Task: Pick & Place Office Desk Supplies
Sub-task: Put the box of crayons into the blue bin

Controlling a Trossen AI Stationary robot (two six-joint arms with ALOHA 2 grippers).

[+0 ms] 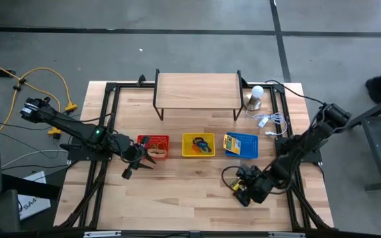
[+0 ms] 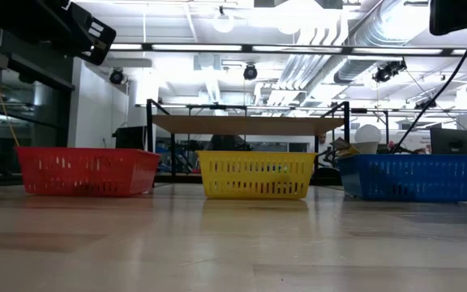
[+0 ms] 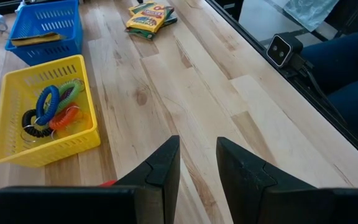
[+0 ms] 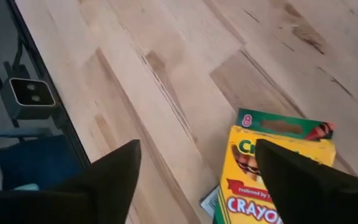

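Note:
Two flat yellow-and-green crayon boxes [image 3: 151,17] lie stacked on the bare table near its right front. In the right wrist view the top crayon box [image 4: 272,168] lies flat just below my right gripper [image 4: 197,149], which is wide open above it; I see no touch. From above, my right gripper [image 1: 243,188] covers most of the boxes. My left gripper [image 1: 137,164] hovers open at the red basket's [image 1: 154,147] near left corner, and in its own view the left gripper [image 3: 197,162] holds nothing. Coloured coil rings [image 3: 51,109] lie in the yellow basket [image 3: 17,146].
Red, yellow [image 1: 198,145] and blue [image 1: 241,145] baskets stand in a row at mid-table; the blue basket [image 3: 42,28] holds a flat box. Behind them stand a wooden shelf [image 1: 197,92], a white bulb [image 1: 256,98] and tangled white wire [image 1: 270,122]. Bare wood lies along the near edge.

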